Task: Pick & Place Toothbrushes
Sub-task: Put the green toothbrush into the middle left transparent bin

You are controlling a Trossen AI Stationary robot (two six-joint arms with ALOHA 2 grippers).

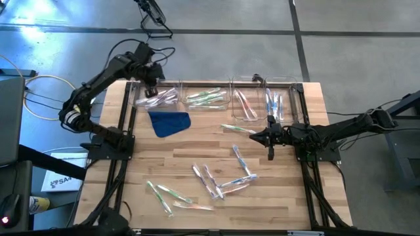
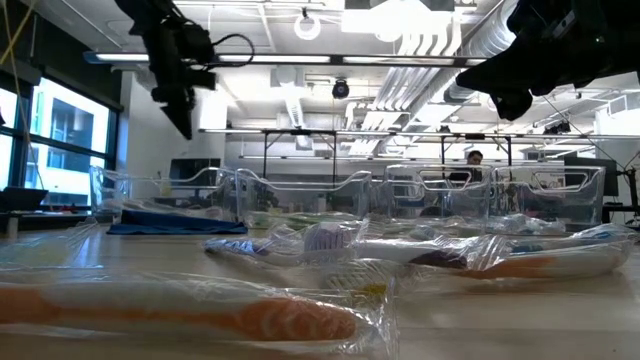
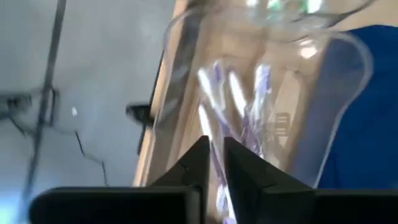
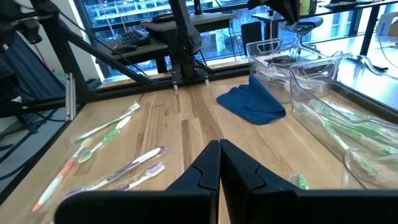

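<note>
- Near edge of the pale wood-plank worktop (image 1: 197,147), bottom of high view: loose wrapped toothbrushes (image 1: 213,181) w/ green, pink, blue & clear handles lie scattered, approx. ten not yet sorted. One more sits alone mid-worktop, just beside the right pincer.
- Right pincer (image 1: 270,139), centre-right in high view: clenched, nothing between the tips, hovering over bare wood near the bins.
- Crumpled dark-blue cloth (image 1: 169,122), upper-left part of the worktop, just in front of the leftmost bin; not in play.
- Far edge, top of high view: row of four clear plastic bins (image 1: 215,98), each w/ several brushes inside — purple-ish ones left, green next, pink, then blue at right.
- Left pincer (image 1: 151,90), upper left in high view: over the leftmost bin, tips nearly together w/ a thin gap; wrist view shows nothing held, brushes lying in the bin below.
- Judgement: roughly half done; loose pile remains to sort.
</note>
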